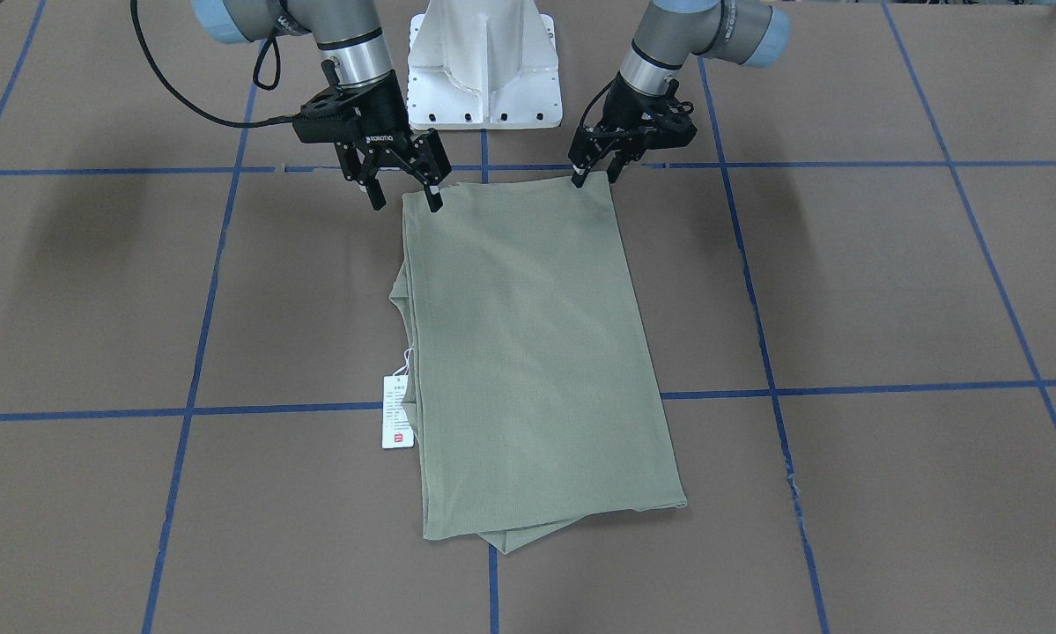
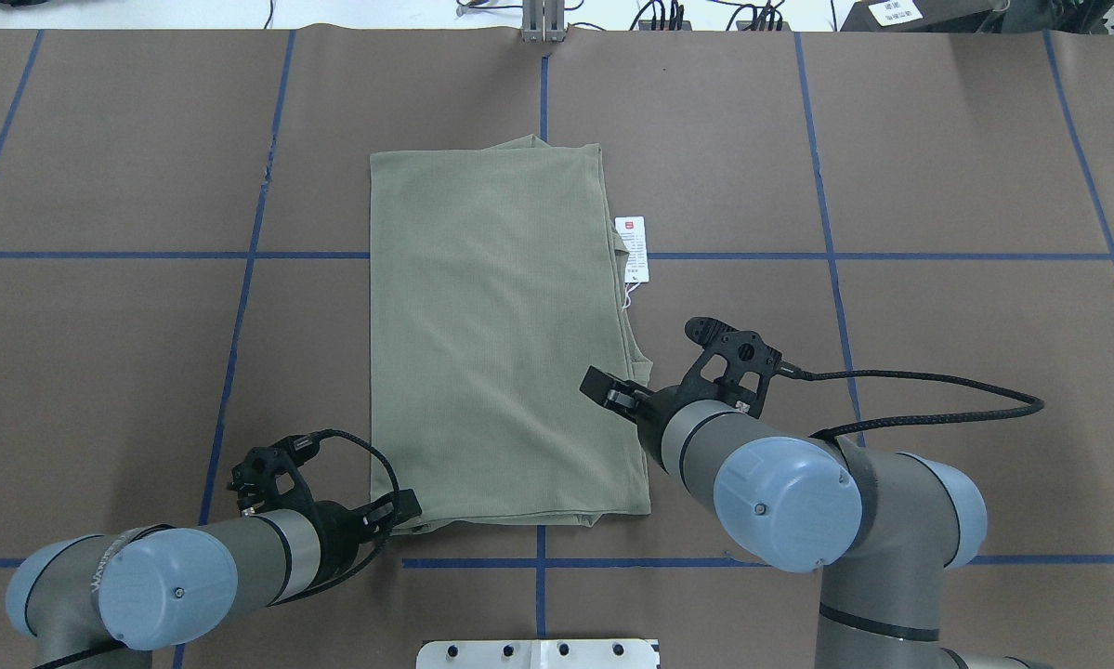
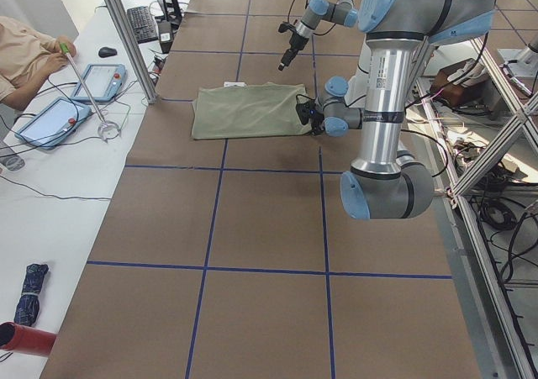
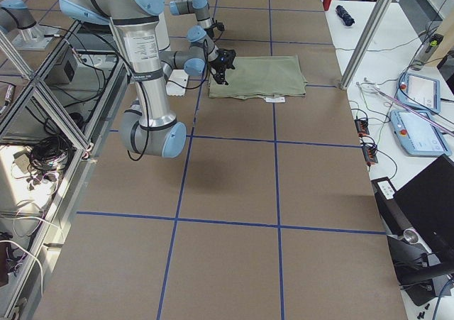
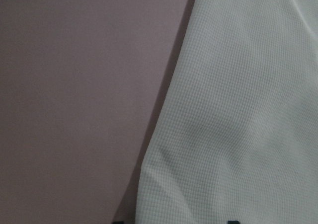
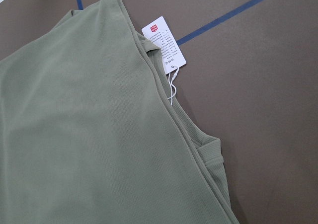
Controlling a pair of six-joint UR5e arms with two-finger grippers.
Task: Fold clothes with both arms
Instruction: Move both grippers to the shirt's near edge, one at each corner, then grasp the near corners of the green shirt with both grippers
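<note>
The sage-green shirt (image 1: 528, 352) (image 2: 491, 334) lies flat on the brown table, folded into a long rectangle. Its white hang tag (image 1: 398, 412) (image 2: 633, 246) (image 6: 164, 40) sticks out at one long edge. My left gripper (image 1: 595, 176) (image 2: 408, 509) is low at the shirt's near corner on the robot's left, fingers apart. The left wrist view shows the shirt's edge beside bare table. My right gripper (image 1: 405, 198) (image 2: 608, 390) hangs open above the other near corner, holding nothing. The right wrist view looks down on the shirt (image 6: 74, 134) and shows no fingers.
The white pedestal base (image 1: 483, 66) (image 2: 538, 653) stands just behind the shirt's near edge. Blue tape lines (image 1: 845, 387) grid the brown table cover. A person (image 3: 25, 51) sits at a side table with tablets (image 3: 50, 123) beyond the far edge.
</note>
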